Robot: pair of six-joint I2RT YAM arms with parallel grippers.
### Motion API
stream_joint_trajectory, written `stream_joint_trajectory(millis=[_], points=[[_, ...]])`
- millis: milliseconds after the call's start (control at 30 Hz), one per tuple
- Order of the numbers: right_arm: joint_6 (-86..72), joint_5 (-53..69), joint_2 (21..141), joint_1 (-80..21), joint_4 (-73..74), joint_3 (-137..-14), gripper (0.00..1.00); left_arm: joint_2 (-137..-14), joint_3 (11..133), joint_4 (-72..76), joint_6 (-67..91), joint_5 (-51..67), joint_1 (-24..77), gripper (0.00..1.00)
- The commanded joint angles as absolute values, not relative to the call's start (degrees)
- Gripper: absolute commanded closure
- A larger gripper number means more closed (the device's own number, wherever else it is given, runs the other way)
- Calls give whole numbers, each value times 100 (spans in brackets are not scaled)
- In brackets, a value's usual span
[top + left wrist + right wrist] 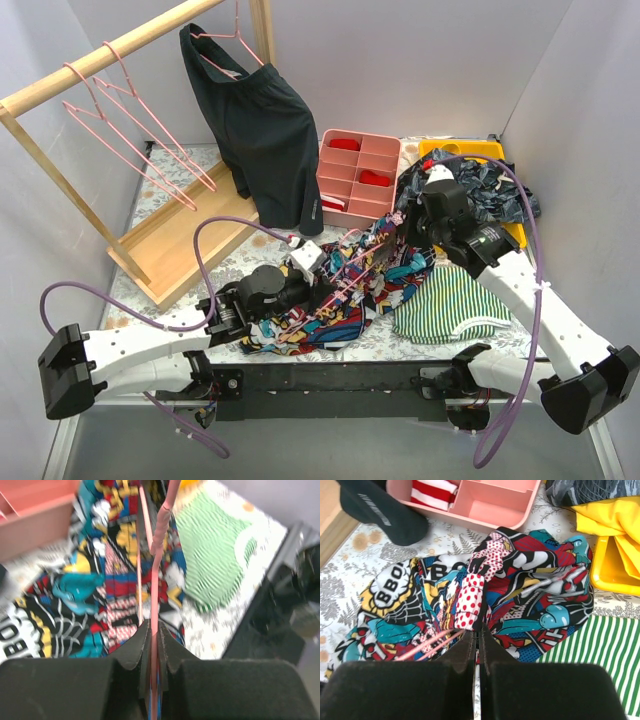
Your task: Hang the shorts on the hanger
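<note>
Only the left wrist view shows the left gripper [154, 632] clamped on a thin pink wire hanger [160, 540]; the right wrist view shows the right gripper [476, 640] pinching bright comic-print cloth shorts [530, 590].

Hanger cut off
The thin pink wire hanger [158, 555] runs past the top edge, over bright comic-print cloth shorts [100, 585] that are blurred.

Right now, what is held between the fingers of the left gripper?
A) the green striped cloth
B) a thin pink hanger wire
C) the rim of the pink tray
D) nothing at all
B: in the left wrist view the left gripper is shut on the thin pink wire of the hanger, which runs out above the shorts.
</note>
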State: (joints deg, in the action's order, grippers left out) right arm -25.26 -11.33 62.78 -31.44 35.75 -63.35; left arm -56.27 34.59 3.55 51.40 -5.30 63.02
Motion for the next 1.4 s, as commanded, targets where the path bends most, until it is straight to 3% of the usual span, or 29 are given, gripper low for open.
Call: stream_joint_trajectory(millis=[0,200,567,600,633,733,833,1067,1367], points=[[-2452,-949,6407,-3225,4104,-6776,99,-5554,3173,2099,4799,-1744,6503,100],[-2408,-1837,6469,-3234,4438,-6732,99,-5450,2945,2249,4702,-2241,6908,100],[-2856,-940,6776,-3876,4165,-7022,97,-6178,2084,4779,4096,-2837,7136,100],[-2865,-1001,6776,-3850,4210,-7040,91,-6327,1987,5190,3991,-2848,7163,100],[-2848,-1037,6776,-3824,4245,-7049,74,-6389,1952,5377,3955,-2848,7163,100],[-2848,-880,6671,-3552,4297,-7136,50,-6626,1916,5730,3867,-2891,7189,100],[-2856,-765,6636,-3253,4350,-7347,41,-6723,1863,6011,3815,-2909,7207,100],[-3190,851,7083,-1882,3956,-7172,42,-6987,1802,6266,3771,-2795,7216,100],[-4614,1406,7330,-1854,2989,-6206,43,-7505,2109,6530,3315,-2698,7365,100]])
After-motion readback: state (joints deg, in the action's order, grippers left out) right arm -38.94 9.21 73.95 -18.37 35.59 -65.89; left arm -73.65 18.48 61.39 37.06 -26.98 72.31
